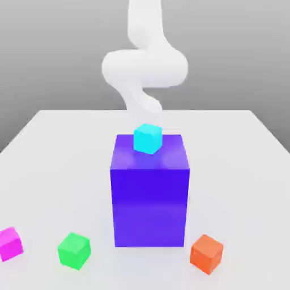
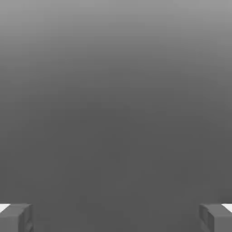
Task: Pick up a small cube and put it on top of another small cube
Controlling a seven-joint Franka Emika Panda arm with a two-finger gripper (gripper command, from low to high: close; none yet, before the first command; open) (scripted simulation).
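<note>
A small cyan cube [image 1: 148,139] sits near the middle of the top of a tall blue block [image 1: 149,192] in the middle of the table. Three more small cubes lie on the table in front of the block: magenta [image 1: 9,243] at the exterior view's left, green [image 1: 74,250] beside it, and orange [image 1: 207,254] at the right. The white arm [image 1: 144,68] curls down behind the block and ends just behind the cyan cube. In the hand view my gripper [image 2: 116,218] is open, its grey fingertips [image 2: 16,218] far apart with nothing between them.
The white table [image 1: 51,158] spreads wide on both sides of the blue block, with its far edge behind the arm. The blue block stands much taller than the small cubes.
</note>
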